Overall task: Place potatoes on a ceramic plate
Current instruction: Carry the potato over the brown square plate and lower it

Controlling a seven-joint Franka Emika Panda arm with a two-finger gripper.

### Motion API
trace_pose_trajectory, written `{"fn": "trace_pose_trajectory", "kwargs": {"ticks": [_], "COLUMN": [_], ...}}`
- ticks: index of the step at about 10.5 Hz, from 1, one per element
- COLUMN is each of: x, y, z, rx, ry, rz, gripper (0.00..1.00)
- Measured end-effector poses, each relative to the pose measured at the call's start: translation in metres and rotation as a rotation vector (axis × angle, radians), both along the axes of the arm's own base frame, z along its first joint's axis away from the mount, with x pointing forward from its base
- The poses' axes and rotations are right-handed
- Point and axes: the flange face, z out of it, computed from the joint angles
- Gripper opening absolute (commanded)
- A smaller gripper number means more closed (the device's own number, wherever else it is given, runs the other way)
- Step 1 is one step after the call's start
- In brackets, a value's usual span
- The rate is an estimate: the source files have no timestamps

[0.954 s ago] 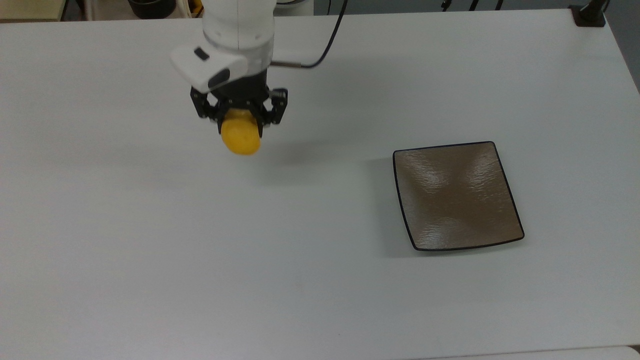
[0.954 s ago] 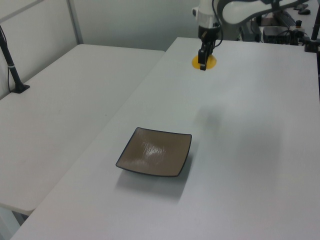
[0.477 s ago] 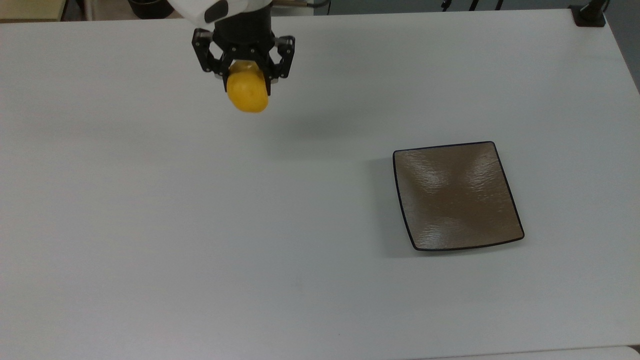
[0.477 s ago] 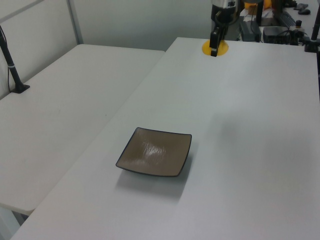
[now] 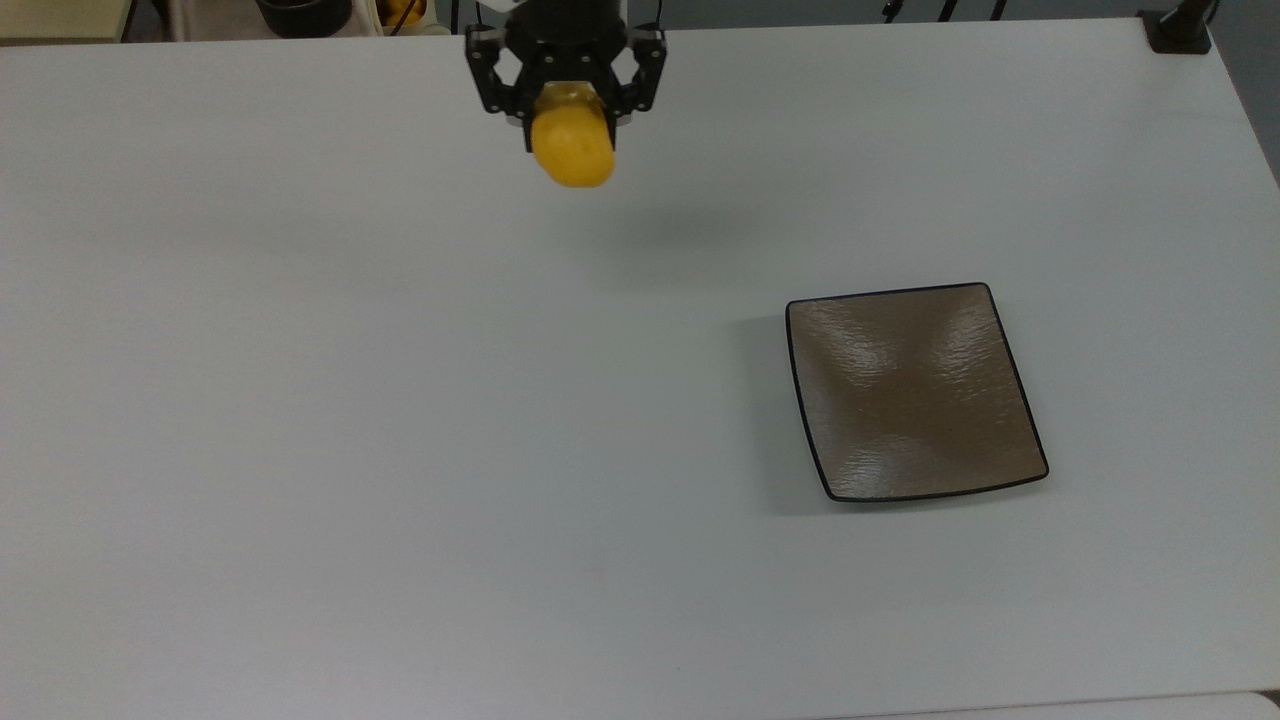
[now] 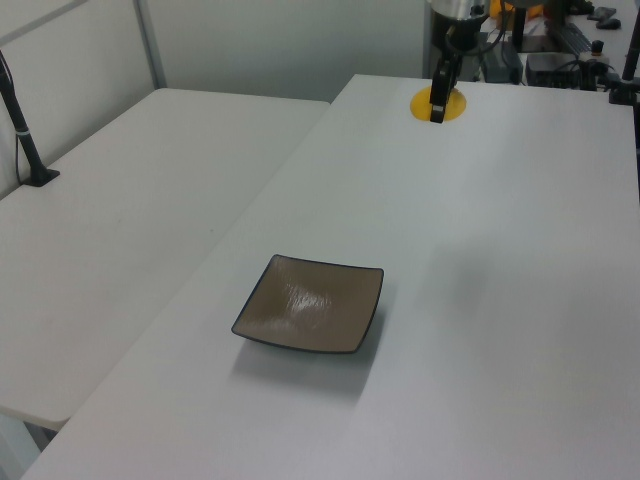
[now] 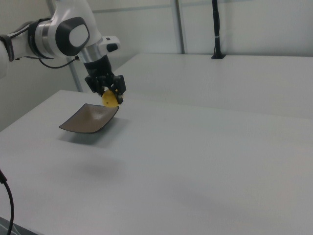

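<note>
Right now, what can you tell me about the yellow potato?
The potato is small, bright yellow and oval, with a smooth plastic-looking shine. The gripper is shut on its upper end, holding it up in the air above the white table, so only the fingers touch it. It hangs away from the brown square plate.

White table [image 5: 300, 420] spreads below the claw [image 5: 571, 135]; light even, shadows soft. Second white table [image 6: 130, 200] just beside it, toward the left view's left of the claw. Black clamped post [image 6: 25, 125] on that table, well apart from the claw. Pale grey wall [image 6: 290, 40] behind the claw.
</note>
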Motion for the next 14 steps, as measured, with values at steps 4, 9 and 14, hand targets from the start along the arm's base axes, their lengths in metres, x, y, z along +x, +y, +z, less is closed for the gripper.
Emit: {"fn": "trace_pose_trajectory", "kwargs": {"ticks": [4,9,14], "x": [-0.003,0.014,0.046], "y": [0.059,0.167,0.214], "z": [-0.016,-0.070,-0.113], "rx": [0.036,0.113,0.211], "ry": [0.021,-0.083,-0.231], "rz": [0.004,-0.017,-0.042], "gripper": [0.13,0.13,0.13]}}
